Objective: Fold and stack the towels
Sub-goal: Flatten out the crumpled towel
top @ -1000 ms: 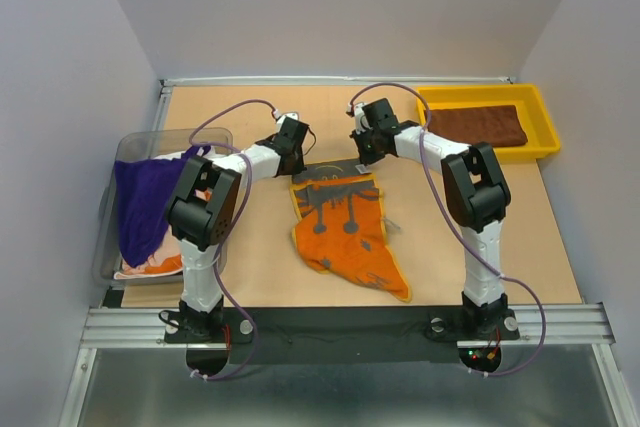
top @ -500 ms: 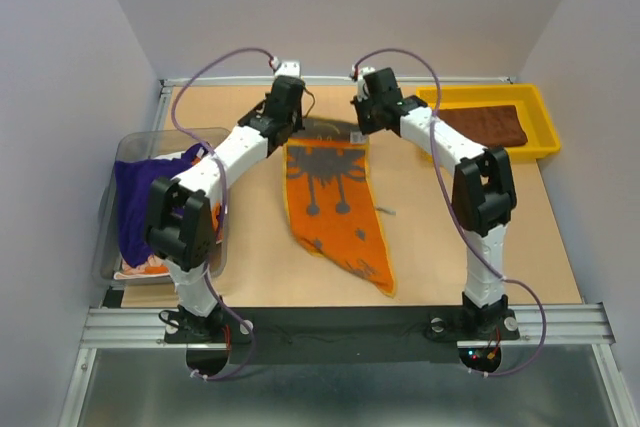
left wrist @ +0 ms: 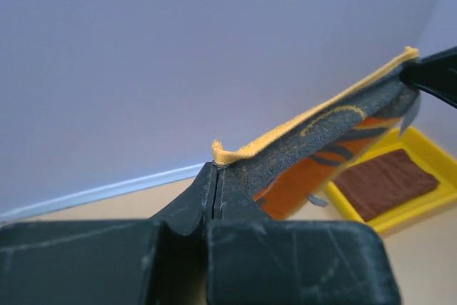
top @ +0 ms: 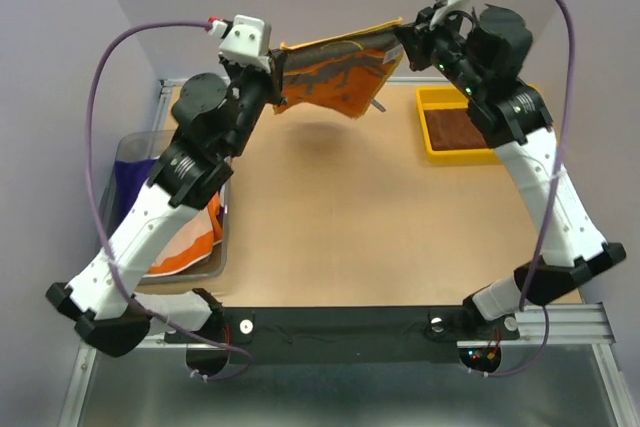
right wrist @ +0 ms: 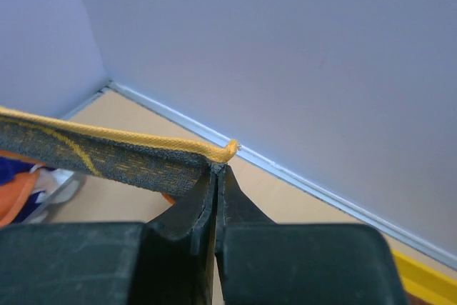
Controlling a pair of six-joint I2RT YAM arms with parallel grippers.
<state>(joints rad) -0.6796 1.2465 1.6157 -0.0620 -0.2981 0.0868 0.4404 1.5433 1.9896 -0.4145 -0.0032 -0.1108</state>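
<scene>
An orange towel (top: 335, 72) with a dark grey pattern and a yellow hem hangs stretched in the air above the back of the table. My left gripper (top: 277, 59) is shut on its left corner, and the hem (left wrist: 228, 153) pokes out above the closed tips (left wrist: 216, 169). My right gripper (top: 403, 31) is shut on the right corner (right wrist: 227, 151). A dark brown towel (top: 460, 130) lies folded in the yellow tray (top: 432, 97). A purple towel (top: 128, 175) and an orange-and-white one (top: 185, 247) lie in the clear bin (top: 222, 247).
The yellow tray stands at the back right, partly hidden behind my right arm. The clear bin stands at the left edge under my left arm. Purple-grey walls enclose the table at the back and both sides.
Both arms have risen and spread apart, lifting the orange patterned towel off the table. It now hangs stretched between the two shut grippers.
</scene>
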